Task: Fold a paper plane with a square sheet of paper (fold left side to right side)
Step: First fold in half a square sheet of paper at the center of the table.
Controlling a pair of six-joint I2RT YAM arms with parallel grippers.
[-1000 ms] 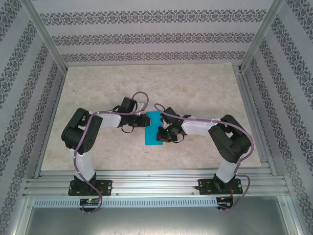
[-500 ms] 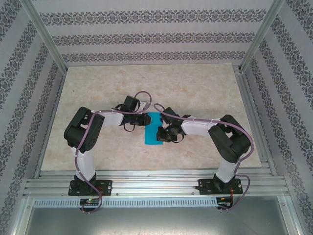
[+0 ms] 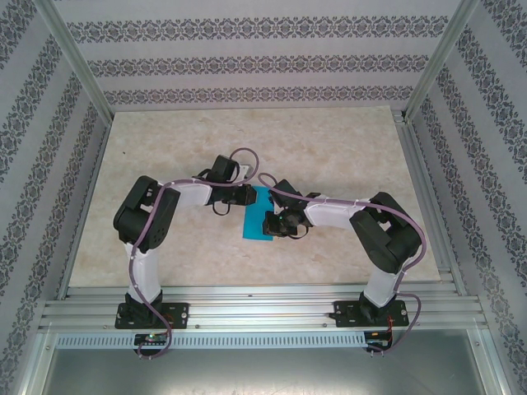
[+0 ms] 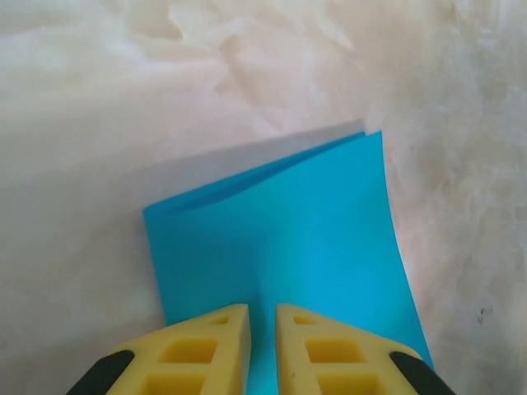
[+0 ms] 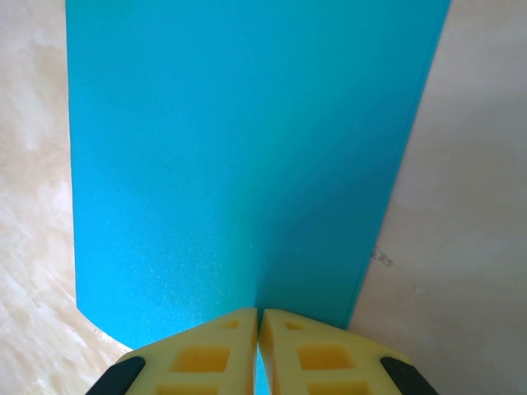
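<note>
the folded square sheet of paper (image 3: 258,220) is laid mid-table (image 3: 329,148). the right pincer (image 5: 258,317) rests shut on top of it; the left pincer (image 4: 262,317) is held slightly apart over it. judged light and limp, it is best pinched at an edge.

On the table (image 3: 165,148), the sheet (image 3: 257,220) lies between left fingers (image 4: 206,346) and right fingers (image 5: 206,355).

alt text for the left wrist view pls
A folded cyan-blue sheet of paper lies on a pale marbled table, its two layers gaping slightly at the far edge. The left pincer sits over the sheet, its yellow fingers a narrow gap apart.
</note>
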